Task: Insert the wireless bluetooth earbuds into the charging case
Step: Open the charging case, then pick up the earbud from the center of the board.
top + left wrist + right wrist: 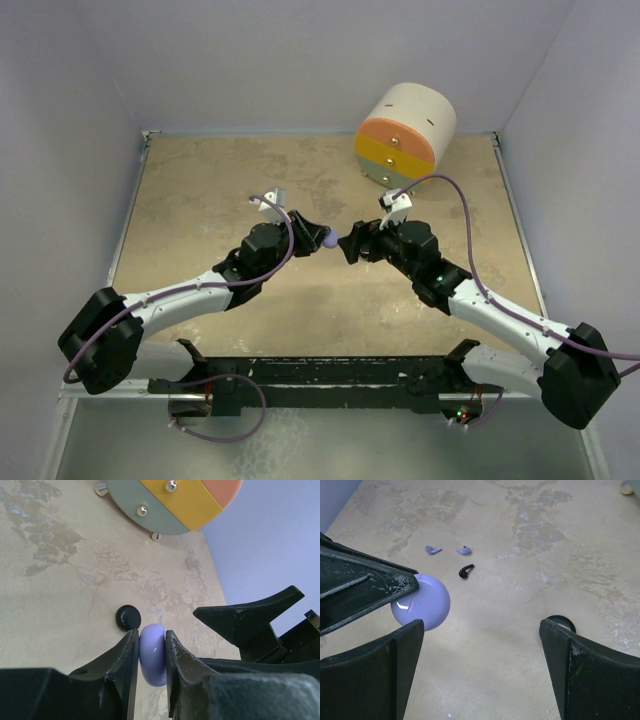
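Note:
My left gripper [320,239] [151,631] is shut on a lavender round case [152,655], held on edge above the table; the case also shows in the top view [329,240] and the right wrist view [422,602]. My right gripper [350,245] [480,645] is open and empty, facing the case from close by. Two lavender earbuds [433,549] [464,550] and one black earbud [465,571] lie on the table beyond the case. The other black earbud is out of view. A black round case [128,617] [561,624] lies on the table below the grippers.
A large drum [405,135] [170,500] with orange, yellow and grey-green bands and metal studs lies at the back right by the wall. Pale walls enclose the tan table [200,190] on three sides.

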